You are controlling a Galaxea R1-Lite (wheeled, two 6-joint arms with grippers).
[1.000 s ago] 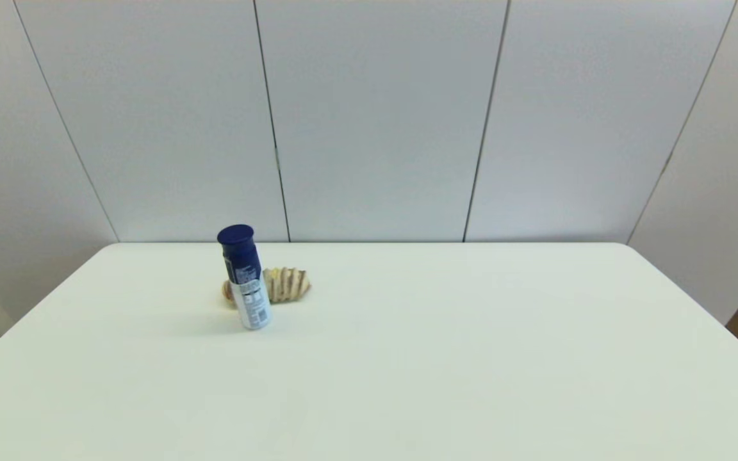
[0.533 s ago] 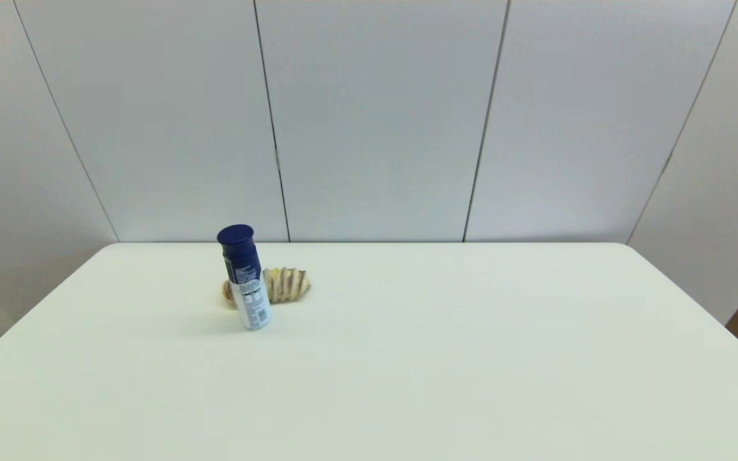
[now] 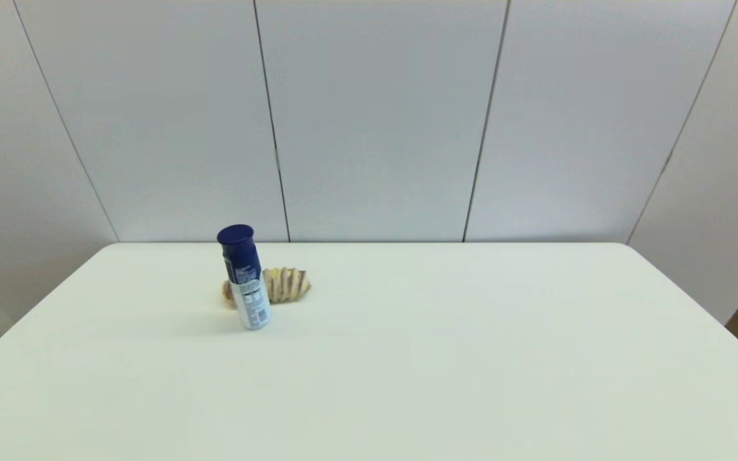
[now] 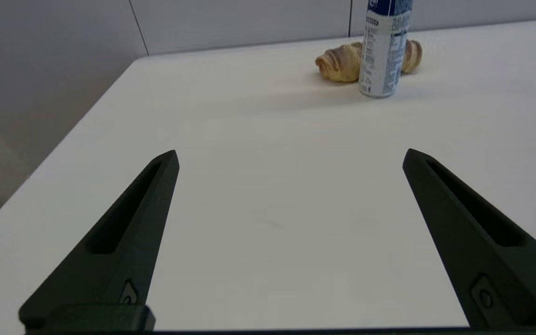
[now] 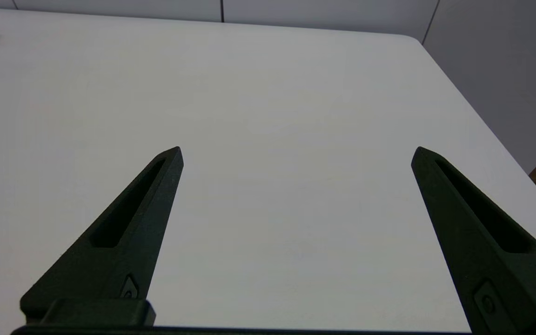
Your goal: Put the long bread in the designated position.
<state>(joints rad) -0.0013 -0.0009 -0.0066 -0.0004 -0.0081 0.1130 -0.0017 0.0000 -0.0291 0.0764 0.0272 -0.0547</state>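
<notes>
- Two things stand on the white bench (image 3: 407,358): the long bread (image 3: 287,284) and a blue-capped white spray can (image 3: 245,276), both toward the far left part of the surface, near the back edge.
- The long bread lies on its side, a tan loaf with dark crosswise stripes, directly behind the upright spray can; the can hides its middle, so one end shows on each side. Whether the two touch cannot be told.
- The left hand (image 4: 289,156) hovers low over the near left part of the bench, its two black fingers spread wide and grasping nothing; the bread and can sit well apart from it, farther back.
- The right hand (image 5: 296,153) hangs over the right part of the bench, fingers likewise spread wide and empty, with one end of the bread just in sight at the edge of its wrist view.
- Neither arm shows in the head view.
</notes>
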